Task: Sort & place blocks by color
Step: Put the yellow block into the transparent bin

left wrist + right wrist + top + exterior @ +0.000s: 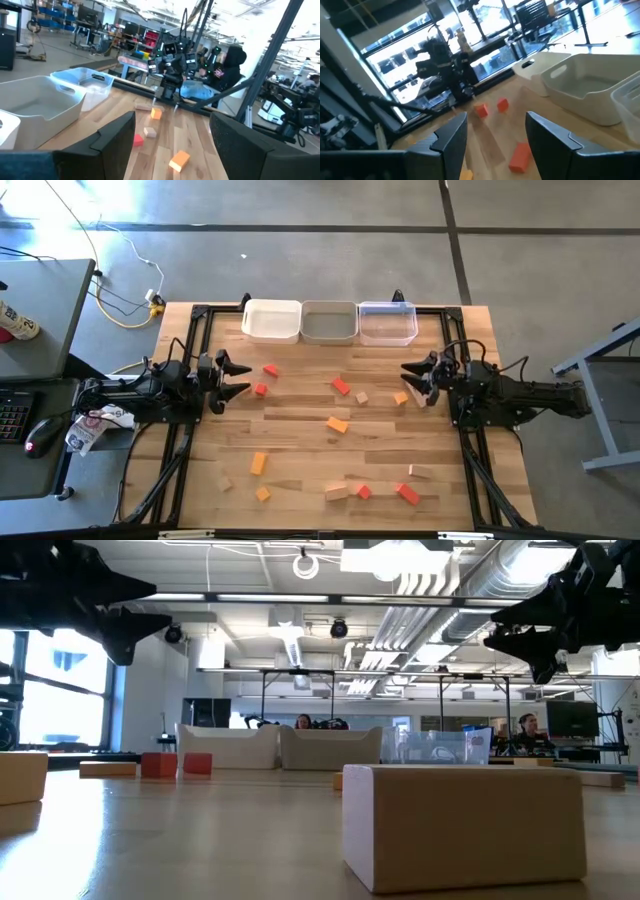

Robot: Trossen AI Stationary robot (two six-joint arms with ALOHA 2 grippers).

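Three bins (330, 321) line the surface's (300, 430) far edge; roughly fifteen blocks (338, 424) lie scattered. Left gripper (236, 377) and right gripper (414, 378) hover, fingers apart, empty.

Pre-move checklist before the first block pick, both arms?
1. Left tool open and empty: ok, fingers spread, nothing between them.
2. Right tool open and empty: ok.
3. Bins reachable at the far edge: ok, white bin, grey bin and clear bin stand in a row.
4. Bins empty: ok in the high view.
5. Blocks separated for a clean grasp: mostly ok; the red block by the left tool lies free, but the pale block and red block near the front edge lie close together.
6. Which colour goes in which bin: cannot tell.
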